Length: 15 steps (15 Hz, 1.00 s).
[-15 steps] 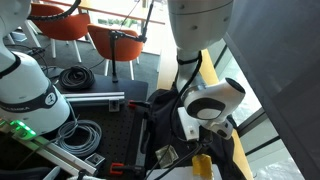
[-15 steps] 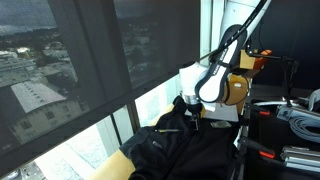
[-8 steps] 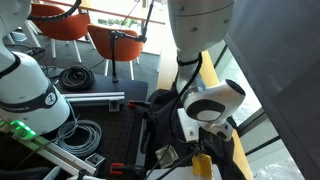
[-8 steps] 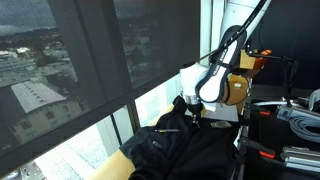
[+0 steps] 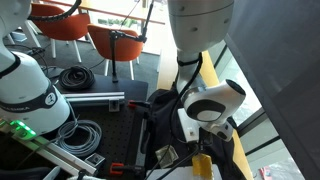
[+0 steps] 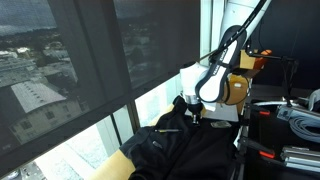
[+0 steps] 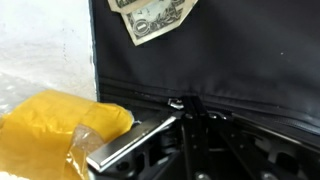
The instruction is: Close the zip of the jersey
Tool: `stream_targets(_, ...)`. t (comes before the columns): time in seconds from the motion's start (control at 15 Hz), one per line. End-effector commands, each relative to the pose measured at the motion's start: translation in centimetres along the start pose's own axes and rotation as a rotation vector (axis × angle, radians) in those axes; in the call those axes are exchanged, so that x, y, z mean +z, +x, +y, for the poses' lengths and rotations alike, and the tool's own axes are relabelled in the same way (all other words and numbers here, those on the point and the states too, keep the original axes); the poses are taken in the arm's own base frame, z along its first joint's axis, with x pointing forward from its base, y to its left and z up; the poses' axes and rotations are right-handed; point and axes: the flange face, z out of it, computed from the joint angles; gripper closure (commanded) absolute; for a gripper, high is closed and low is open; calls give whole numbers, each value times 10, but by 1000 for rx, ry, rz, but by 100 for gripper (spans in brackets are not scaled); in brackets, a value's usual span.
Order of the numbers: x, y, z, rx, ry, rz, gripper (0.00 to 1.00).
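Closest in, the wrist view had your gripper point(image 7: 186, 118) nosed right up against the zip seam of the black jersey point(image 7: 240, 55), with its tips converging on the small metal zip pull point(image 7: 177, 102). Honestly, I couldn't tell whether the jaws were pinched on that pull or sitting slightly apart around it, because the dark parts blended into the fabric. Only one bright metal finger point(image 7: 130, 142) stood out.

Just off to the side of that finger sat a crumpled yellow bag point(image 7: 55, 125), touching the jersey's edge. Past the fingertips, further up the fabric, lay a banknote point(image 7: 152, 18). You could see its greenish print, and the big 1 on it was readable.

The pull showed up only in the wrist view. Both exterior views gave you what that camera missed: the white arm point(image 5: 200, 30) point(image 6: 215, 75) bent down over the jersey, which lay rumpled under the hand at the edge of a dark table point(image 5: 110, 120).

Beside the hand ran a big window point(image 6: 100, 60) with city buildings far below. Well behind the hand in an exterior view were cable coils point(image 5: 75, 75), a second white robot point(image 5: 25, 90) and, furthest back, orange chairs point(image 5: 60, 25).
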Motion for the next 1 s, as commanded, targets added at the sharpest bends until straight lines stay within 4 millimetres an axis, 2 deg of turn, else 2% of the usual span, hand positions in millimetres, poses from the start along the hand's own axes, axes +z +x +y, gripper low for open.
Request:
stream_targets(0.0, -2, 1, -2, -3, -15, 20, 99)
stream_targets(0.33, -11, 12, -20, -32, -27, 40, 99)
stream_targets(0.6, -12, 16, -39, -68, -47, 44, 99)
stream_targets(0.93, -8, 20, -75, -117, -70, 43, 99)
